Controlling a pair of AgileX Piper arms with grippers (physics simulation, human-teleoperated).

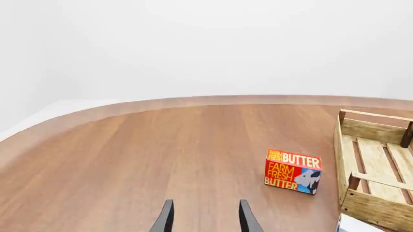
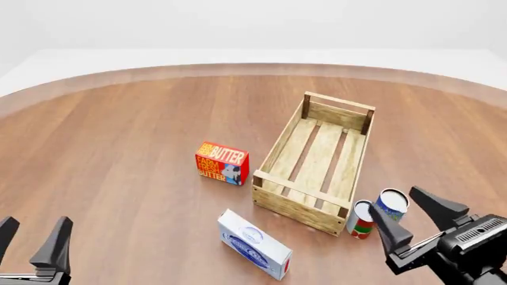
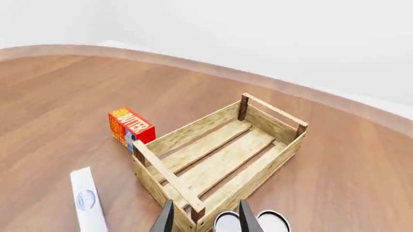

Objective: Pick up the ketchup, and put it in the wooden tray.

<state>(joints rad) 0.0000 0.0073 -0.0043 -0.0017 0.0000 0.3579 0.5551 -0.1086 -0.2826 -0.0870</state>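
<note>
Front view is showing the approach step: the right gripper (image 2: pixel 414 212), fingers spread and holding nothing, is nearing the ketchup (image 2: pixel 361 219), needing to descend and close before lifting to the wooden tray (image 2: pixel 270 164), while the left gripper (image 2: pixel 33 238) is waiting parted too.

The tabletop (image 2: pixel 119 130) is reddish-brown wood with fine plank grain and a soft satin sheen; ahead of the right claw (image 2: pixel 412 222), the wooden tray (image 2: pixel 313 151) is pale, rough-looking slatted timber with darker corner posts, matt all over; beyond it the butter box (image 2: pixel 222 163) looks like printed card, smooth and faintly glossy; the white box (image 2: pixel 253 243) beside the tray seems coated card too; both claws are matt black, like hard plastic.
</note>
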